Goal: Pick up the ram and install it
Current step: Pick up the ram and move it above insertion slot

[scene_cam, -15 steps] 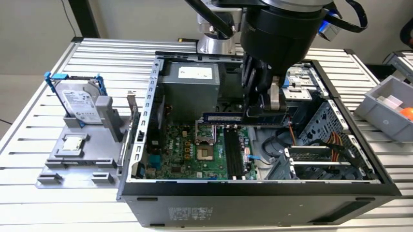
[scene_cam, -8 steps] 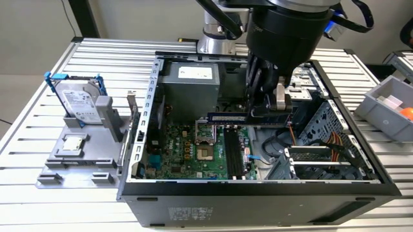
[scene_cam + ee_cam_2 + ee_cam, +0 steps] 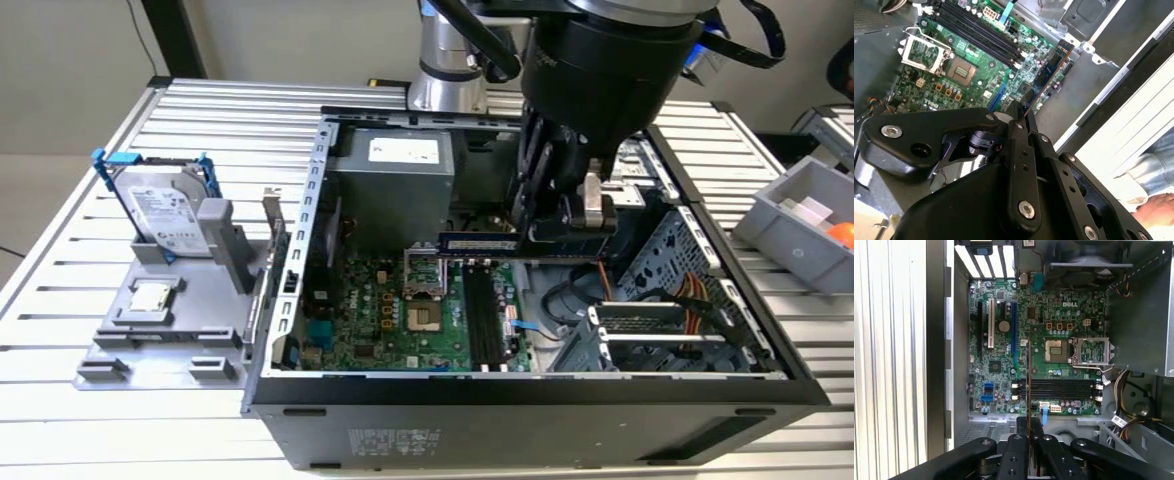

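Note:
The ram [image 3: 477, 243] is a long dark stick hanging level above the green motherboard [image 3: 387, 320], inside the open computer case [image 3: 534, 405]. My gripper [image 3: 561, 232] is shut on the end of it towards the exterior view's right. In the first wrist view I see the ram edge-on, as a thin strip [image 3: 1051, 67] [image 3: 1029, 385] running out from between my fingertips [image 3: 1021, 119] [image 3: 1029, 429]. The black memory slots [image 3: 487, 318] [image 3: 1061, 389] [image 3: 974, 32] lie on the board below the stick, and the ram is clear of them.
A grey fixture on the exterior view's left holds an upright hard drive in a blue frame [image 3: 167, 205] and a small square chip [image 3: 150, 297]. The open processor socket [image 3: 424, 318], the power supply [image 3: 394, 180] and a drive cage [image 3: 654, 335] crowd the case. A grey bin [image 3: 801, 225] stands at the right. A person's hand [image 3: 1154, 210] is beside the case.

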